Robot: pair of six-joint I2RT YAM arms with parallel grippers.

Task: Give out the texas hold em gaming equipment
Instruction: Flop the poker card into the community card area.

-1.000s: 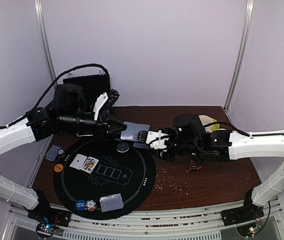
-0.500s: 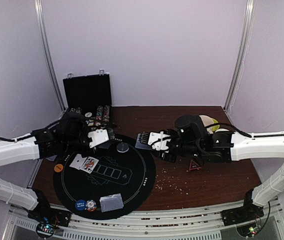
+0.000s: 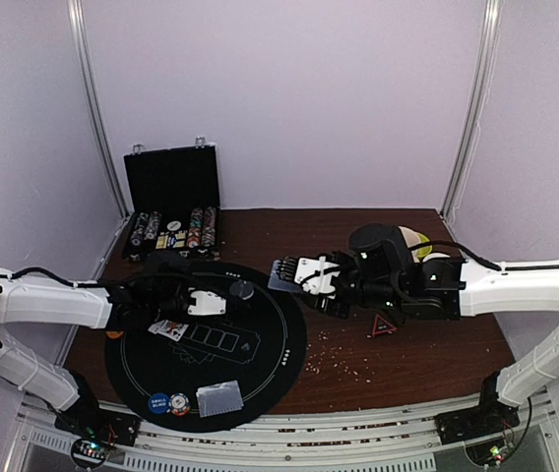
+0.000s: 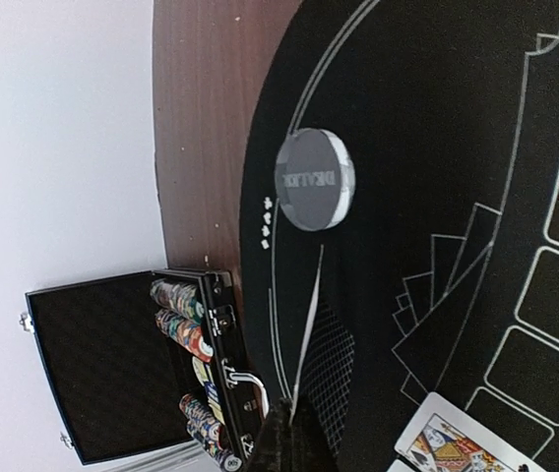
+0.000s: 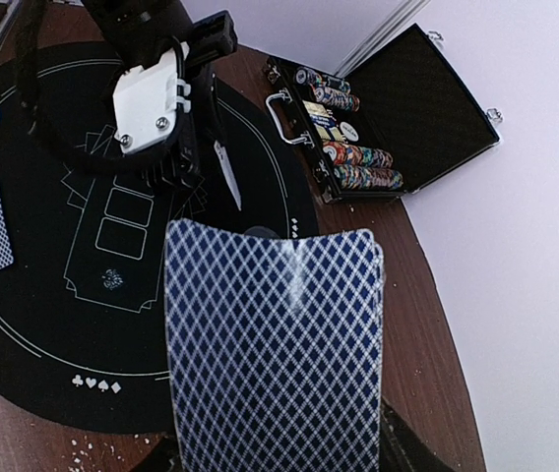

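My right gripper [image 3: 292,276] is shut on the deck of blue-backed playing cards [image 5: 275,344], held above the round black mat's [image 3: 279,344] far right edge. My left gripper [image 4: 294,418] is shut on a single card [image 4: 309,324], seen edge-on, low over the mat beside the grey dealer button [image 4: 314,180]. In the top view the left gripper [image 3: 222,298] sits just left of that button [image 3: 243,290]. Face-up cards [image 3: 169,329] lie under the left arm. Face-down cards [image 3: 218,396], a blue chip [image 3: 158,402] and a red-white chip [image 3: 179,403] lie at the mat's near edge.
An open black case [image 3: 171,182] with chip rows [image 3: 173,231] stands at the back left. A small red triangle [image 3: 383,326] and crumbs lie on the brown table [image 3: 427,354] to the right. An orange chip [image 3: 114,333] peeks out under the left arm.
My left gripper has drawn a card off the deck and swung left and down over the mat. The right gripper has kept the deck still.
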